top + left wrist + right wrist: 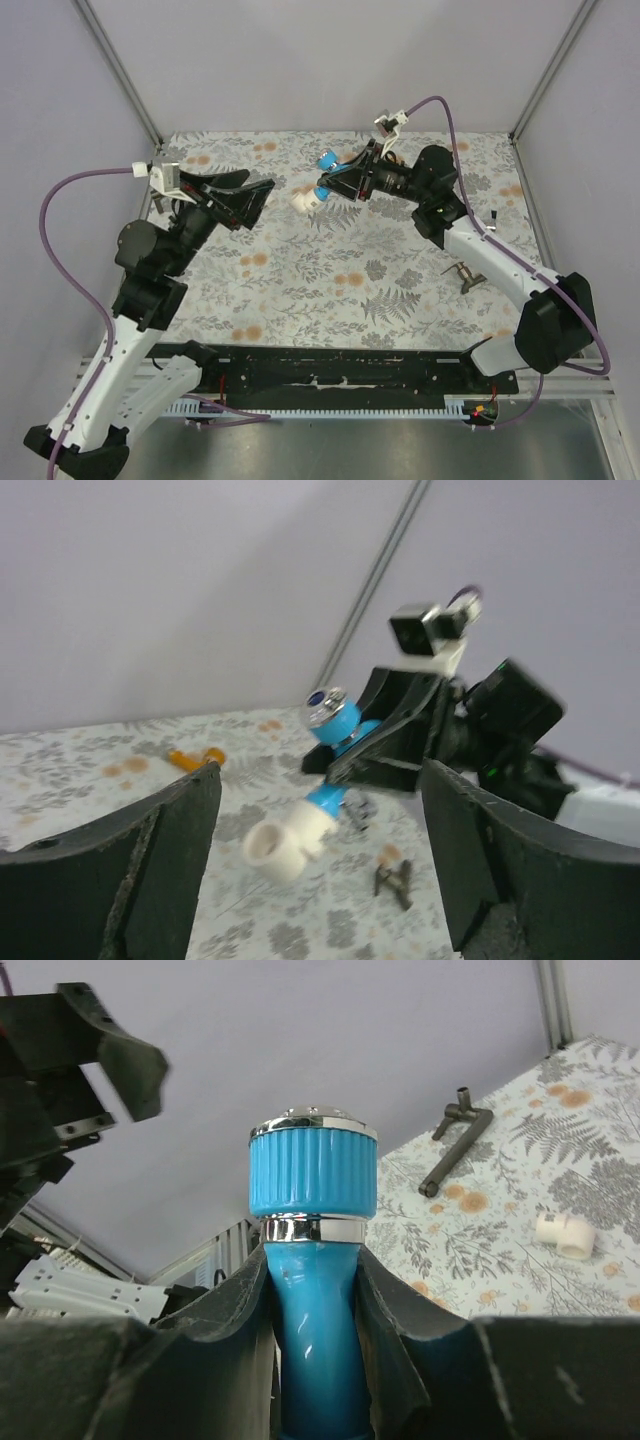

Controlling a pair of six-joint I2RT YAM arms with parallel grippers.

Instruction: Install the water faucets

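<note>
My right gripper [337,180] is shut on the blue faucet [324,176] and holds it above the back middle of the table. In the right wrist view the fingers [240,1310] clamp its blue body [312,1330] below the ribbed knob [313,1165]. A white stubby fitting [305,202] sits on its lower end and also shows in the left wrist view [285,845]. My left gripper [258,181] is open and empty, just left of the faucet and pointing at it [338,723]. The orange faucet [195,757] lies on the table farther back, seen only in the left wrist view.
A dark metal bracket piece [465,272] lies on the flowered table [330,290] to the right, under the right arm. The right wrist view shows another dark metal piece [455,1140] and a loose white fitting [566,1235]. Grey walls and frame posts enclose the table.
</note>
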